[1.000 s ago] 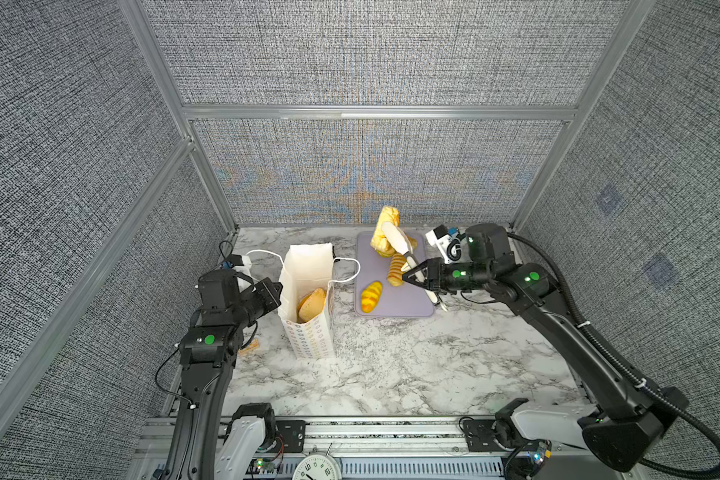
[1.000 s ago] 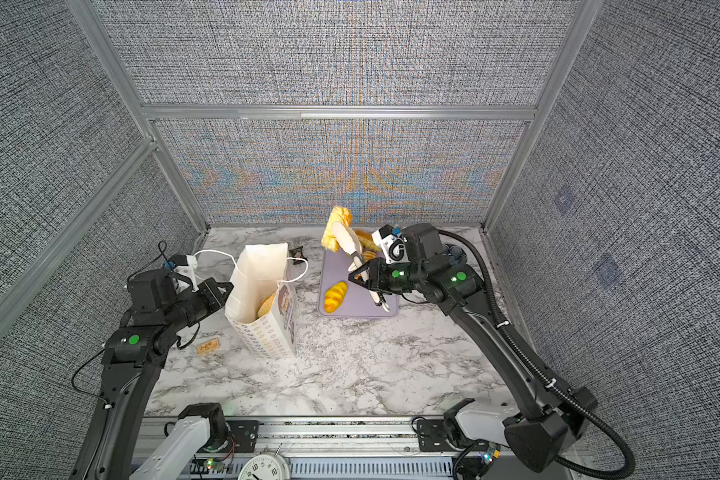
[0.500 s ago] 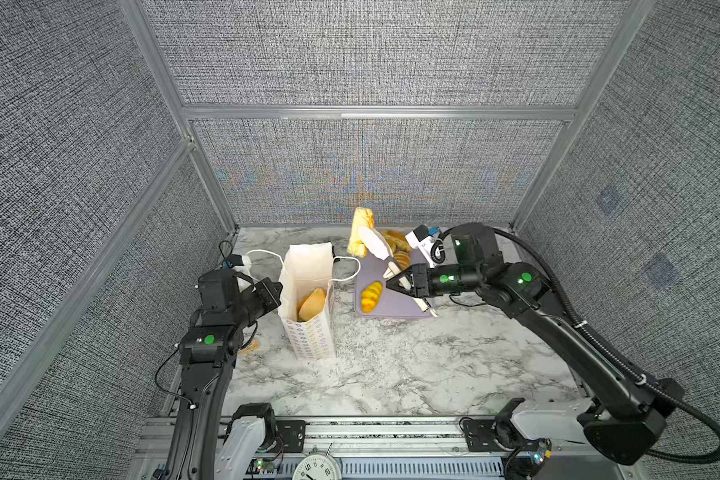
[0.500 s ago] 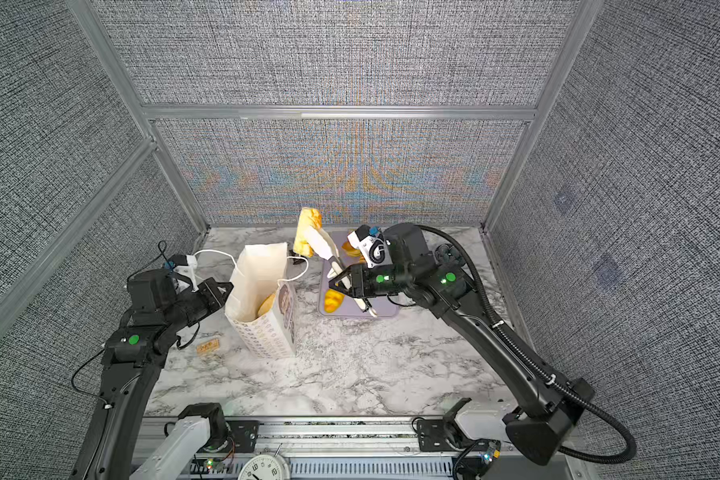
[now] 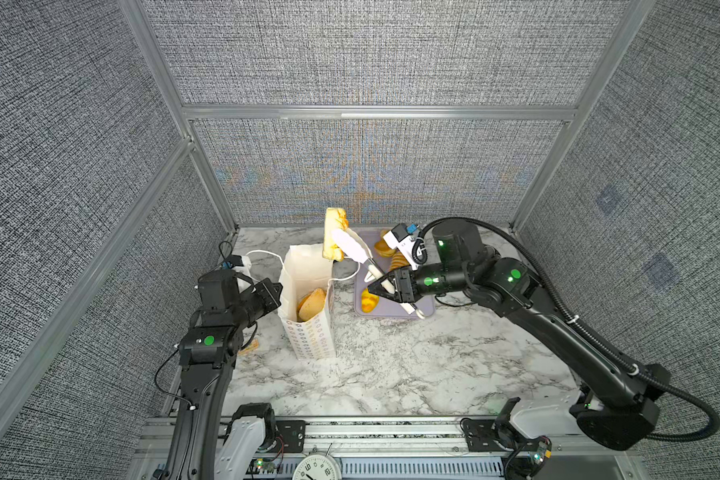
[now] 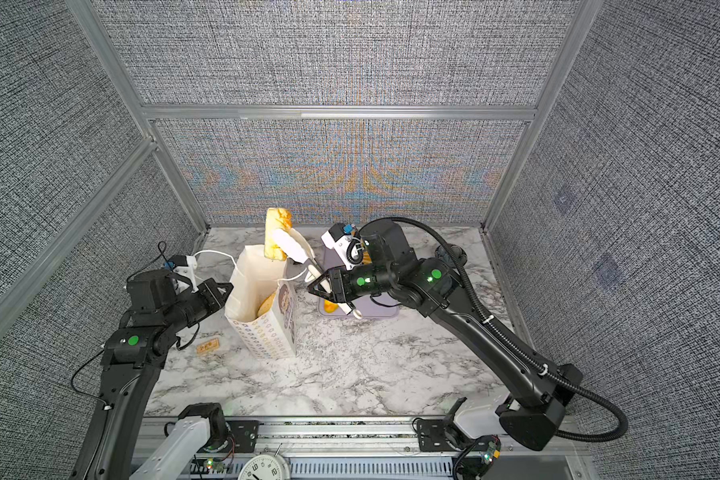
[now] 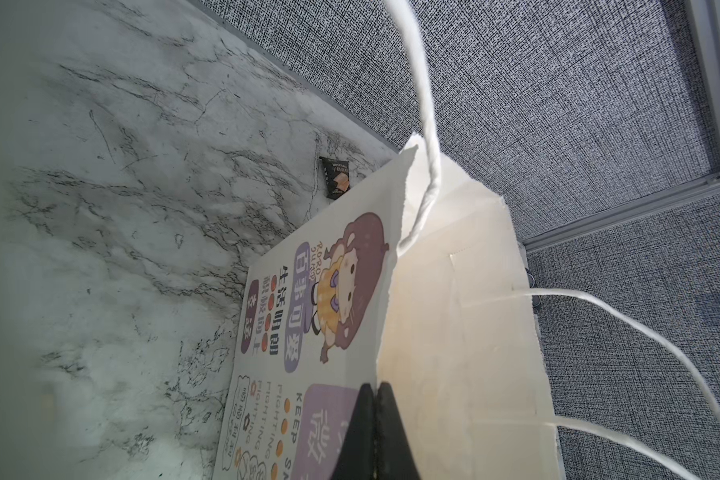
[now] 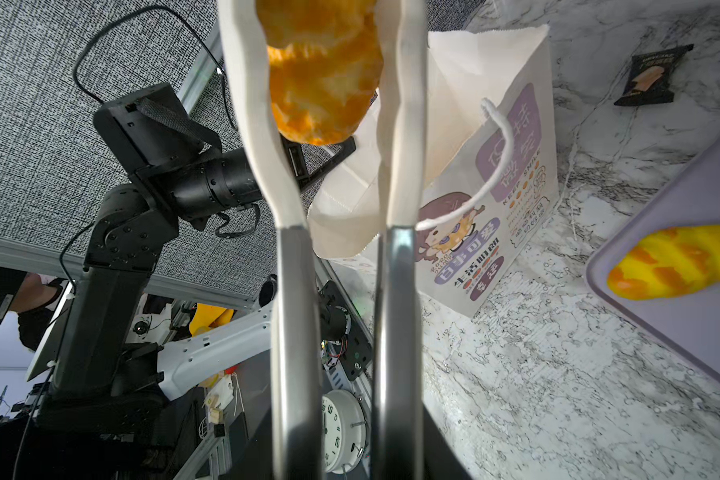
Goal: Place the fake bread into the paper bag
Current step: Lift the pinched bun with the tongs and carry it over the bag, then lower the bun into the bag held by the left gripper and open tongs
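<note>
Right wrist view: right jaws, narrowly parted, clamp the metal handles of tongs [image 8: 296,291] whose white tips pinch a yellow fake bread [image 8: 321,83] above the rear rim of the paper bag [image 8: 495,199], likely for a clean drop. Left jaws, fully closed, pinch the bag's wall, seemingly to hold it open and upright near the left edge of the worktop [image 5: 391,365]. One loaf [image 5: 312,303] lies inside; others wait on the lavender tray [image 5: 381,312].

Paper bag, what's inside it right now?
Inside the paper bag golden-brown fake bread shows, at least one loaf. Anything beneath it is hidden by the bread and the bag's walls.
</note>
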